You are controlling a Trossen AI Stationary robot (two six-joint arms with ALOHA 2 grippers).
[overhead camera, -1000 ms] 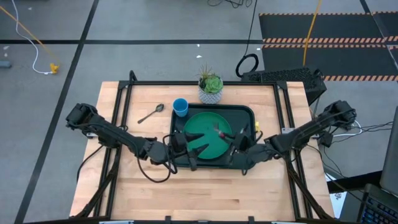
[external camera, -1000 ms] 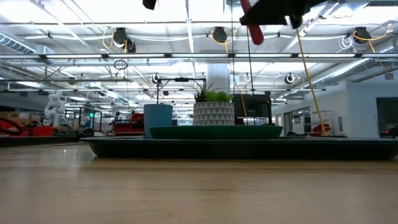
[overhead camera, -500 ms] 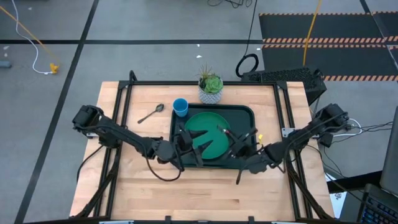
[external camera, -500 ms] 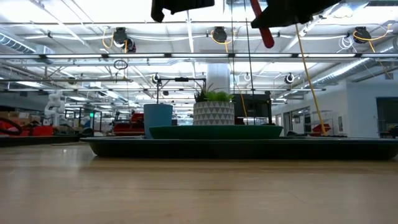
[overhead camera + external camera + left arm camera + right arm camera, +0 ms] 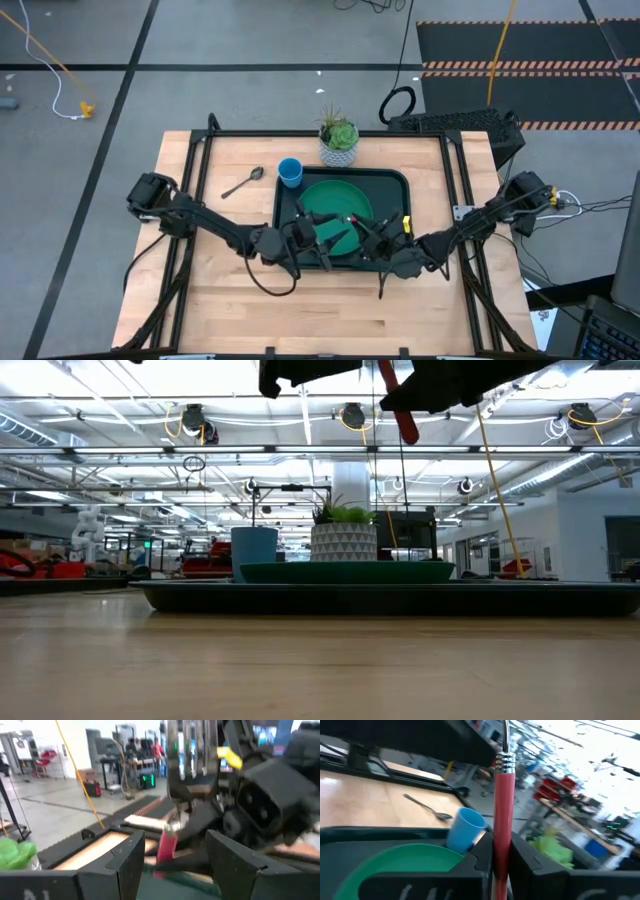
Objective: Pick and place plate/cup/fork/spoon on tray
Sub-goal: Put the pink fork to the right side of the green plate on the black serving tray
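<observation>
The right gripper (image 5: 362, 226) hangs over the near right part of the tray (image 5: 405, 185), its fingers (image 5: 479, 856) pressed together on the red handle of the fork (image 5: 502, 815); the fork is held up in the air, above the plate (image 5: 335, 205), and in the low view its red handle (image 5: 404, 418) shows high over the tray, slanting down from the dark gripper; the silvery end points away from the wrist.

The left gripper (image 5: 312, 238) is over the near left part of the tray, close to the right one, with its fingers (image 5: 125, 865) spread apart and nothing between them; the fork shows just beyond it in the left wrist view (image 5: 167, 842).

The plate lies flat in the tray, towards its far side; the cup (image 5: 290, 172) stands upright in the tray's far left corner; the spoon (image 5: 242, 183) lies on the wood to the left of the cup, apart from it; a potted plant (image 5: 339, 141) stands at the far edge of the table, just behind the tray.
</observation>
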